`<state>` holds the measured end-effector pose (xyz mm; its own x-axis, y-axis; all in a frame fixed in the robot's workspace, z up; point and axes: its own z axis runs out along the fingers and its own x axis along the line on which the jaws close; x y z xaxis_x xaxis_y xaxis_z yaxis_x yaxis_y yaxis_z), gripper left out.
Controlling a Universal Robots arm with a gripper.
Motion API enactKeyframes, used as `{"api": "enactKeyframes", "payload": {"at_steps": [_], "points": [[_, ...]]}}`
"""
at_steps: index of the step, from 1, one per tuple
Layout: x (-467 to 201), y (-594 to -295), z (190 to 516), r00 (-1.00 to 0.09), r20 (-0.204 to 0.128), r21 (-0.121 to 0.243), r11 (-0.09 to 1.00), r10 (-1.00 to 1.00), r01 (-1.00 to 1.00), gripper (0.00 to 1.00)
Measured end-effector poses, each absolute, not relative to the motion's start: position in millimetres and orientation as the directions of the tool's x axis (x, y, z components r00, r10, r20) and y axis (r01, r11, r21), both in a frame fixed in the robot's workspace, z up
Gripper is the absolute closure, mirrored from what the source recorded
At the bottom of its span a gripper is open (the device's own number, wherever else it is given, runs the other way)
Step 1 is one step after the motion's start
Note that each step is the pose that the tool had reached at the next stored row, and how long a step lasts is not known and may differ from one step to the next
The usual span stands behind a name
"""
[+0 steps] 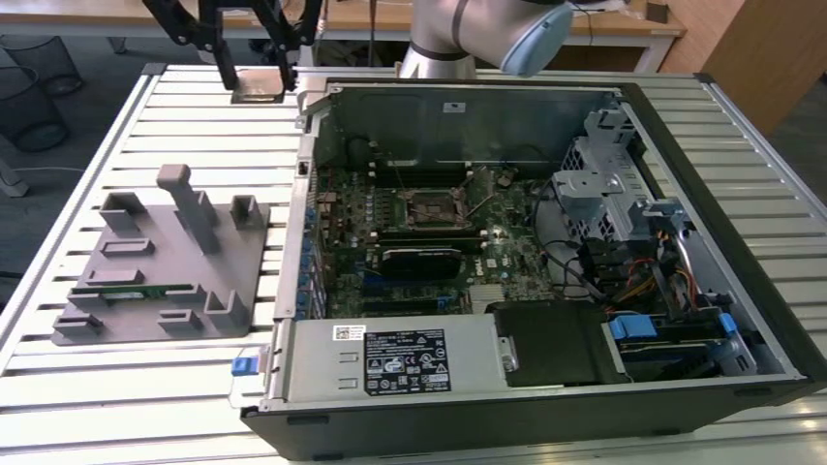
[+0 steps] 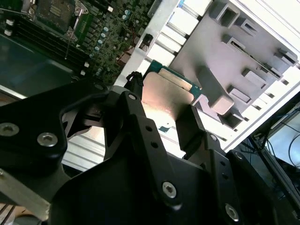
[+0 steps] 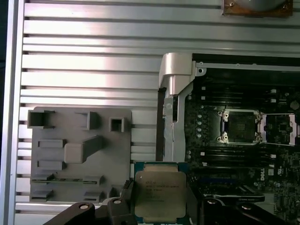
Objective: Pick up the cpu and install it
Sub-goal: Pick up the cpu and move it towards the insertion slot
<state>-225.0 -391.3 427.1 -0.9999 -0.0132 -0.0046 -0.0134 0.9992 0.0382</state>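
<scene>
The cpu [image 1: 259,87], a flat square chip with a silver top and green edge, hangs between the black fingers of my gripper [image 1: 258,77], which is shut on it. In the exterior view it is held above the slatted table, just past the far left corner of the open computer case [image 1: 517,417]. Both wrist views show the cpu [image 2: 166,96] [image 3: 159,192] held at two opposite edges by the gripper [image 2: 164,123] [image 3: 161,212]. The motherboard socket [image 1: 427,203] [image 3: 241,126] [image 2: 58,11] lies open inside the case, apart from the chip.
A grey fixture plate [image 1: 168,262] [image 3: 79,154] [image 2: 234,61] with upright posts and a green memory stick [image 1: 130,294] lies at the exterior view's left of the case. The arm's base [image 1: 446,44] stands behind the case. The case's walls, drive cage and cables surround the motherboard.
</scene>
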Motion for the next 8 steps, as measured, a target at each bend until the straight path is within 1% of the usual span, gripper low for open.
{"api": "enactKeyframes", "payload": {"at_steps": [8], "points": [[-208,-391,427,-1.000,-0.005,0.038,0.999,-0.013,-0.013,0.47]]}}
